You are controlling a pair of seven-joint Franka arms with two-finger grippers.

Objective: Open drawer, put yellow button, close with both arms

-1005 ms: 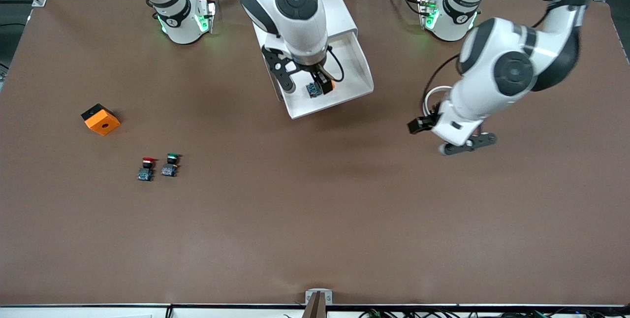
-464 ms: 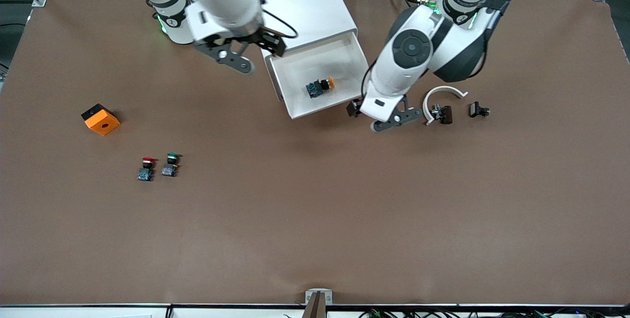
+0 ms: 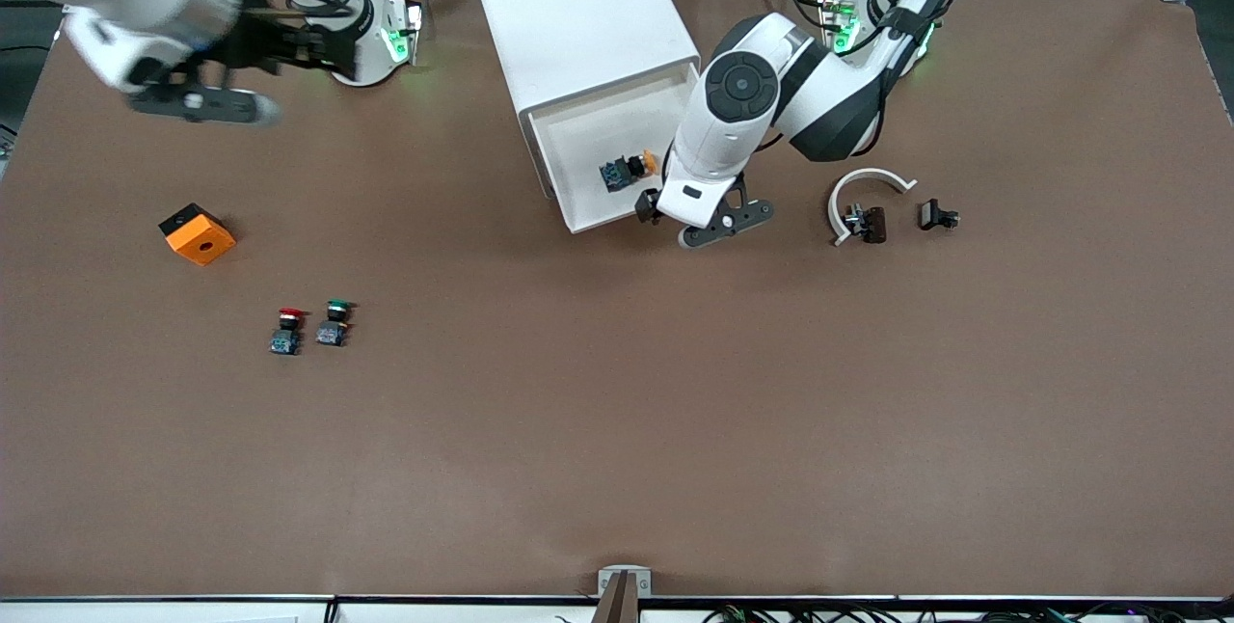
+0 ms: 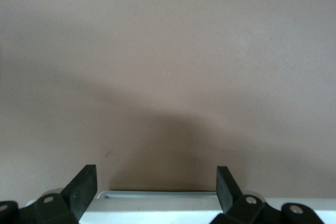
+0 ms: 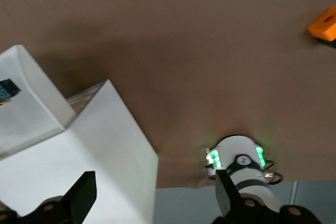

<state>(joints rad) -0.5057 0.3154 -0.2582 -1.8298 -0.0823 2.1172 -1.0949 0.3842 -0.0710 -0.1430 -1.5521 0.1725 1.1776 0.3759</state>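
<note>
The white cabinet (image 3: 578, 15) stands between the arm bases, and its top drawer (image 3: 588, 218) is pulled open toward the front camera. The yellow button (image 3: 629, 170) lies on its side in the drawer. My left gripper (image 3: 702, 218) is at the drawer's front corner. In the left wrist view it (image 4: 156, 188) is open, with the drawer's front rim (image 4: 163, 205) between its fingers. My right gripper (image 3: 198, 100) is open and empty, up over the table's right-arm end. The right wrist view shows the right gripper (image 5: 154, 195), the cabinet (image 5: 100, 156) and the drawer (image 5: 31, 114).
An orange block (image 3: 197, 233), a red-capped button (image 3: 286, 330) and a green-capped button (image 3: 334, 322) lie toward the right arm's end. A white curved piece (image 3: 868, 181) and a small black clip (image 3: 938, 216) lie toward the left arm's end.
My right gripper let go of the yellow button in the drawer and swung away toward its own end. My left gripper moved across to the drawer's front edge.
</note>
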